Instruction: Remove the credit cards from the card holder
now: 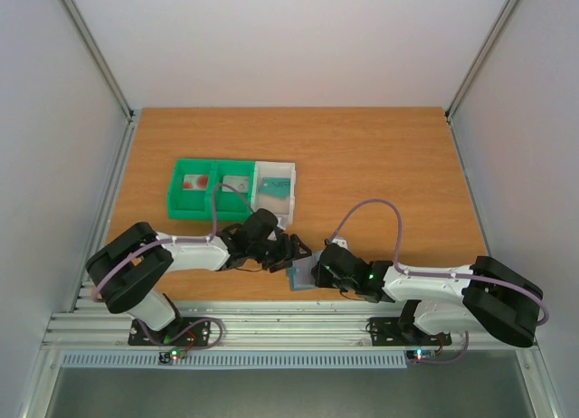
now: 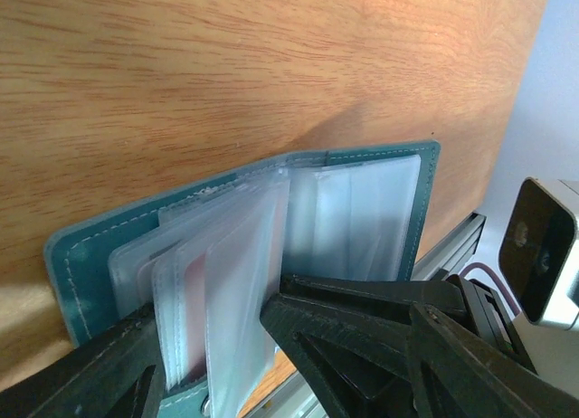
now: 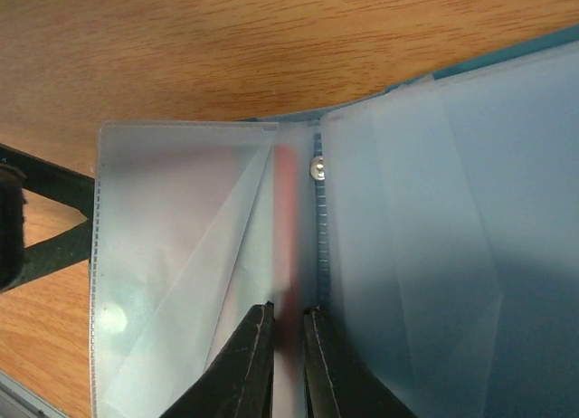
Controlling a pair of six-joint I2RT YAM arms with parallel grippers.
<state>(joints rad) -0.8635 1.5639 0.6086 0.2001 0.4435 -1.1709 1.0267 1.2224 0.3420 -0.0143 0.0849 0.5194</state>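
Near the front edge of the brown wooden table (image 1: pixel 362 165), between the two grippers, the teal stitched folding card holder (image 2: pixel 81 273) lies opened flat. Its long axis runs from lower left to upper right in the left wrist view, and its clear plastic sleeves (image 2: pixel 235 255) fan upward. The right gripper (image 3: pixel 288 311) is slightly open at one sleeve that shows a red strip (image 3: pixel 288 201). The left gripper (image 2: pixel 210 332) has its fingers apart, straddling several sleeves.

My right gripper (image 3: pixel 288 311) is low centre, jaws almost together, either side of the thin reddish edge of a credit card (image 3: pixel 288 210) at the spine of the open card holder (image 3: pixel 507 61). Frosted sleeves (image 3: pixel 172 237) fan out on both sides. Small metal stud (image 3: pixel 317 167) sits on the spine just above. Wood table (image 3: pixel 226 47) behind. Dark shape (image 3: pixel 9 228) at left edge is my left gripper.
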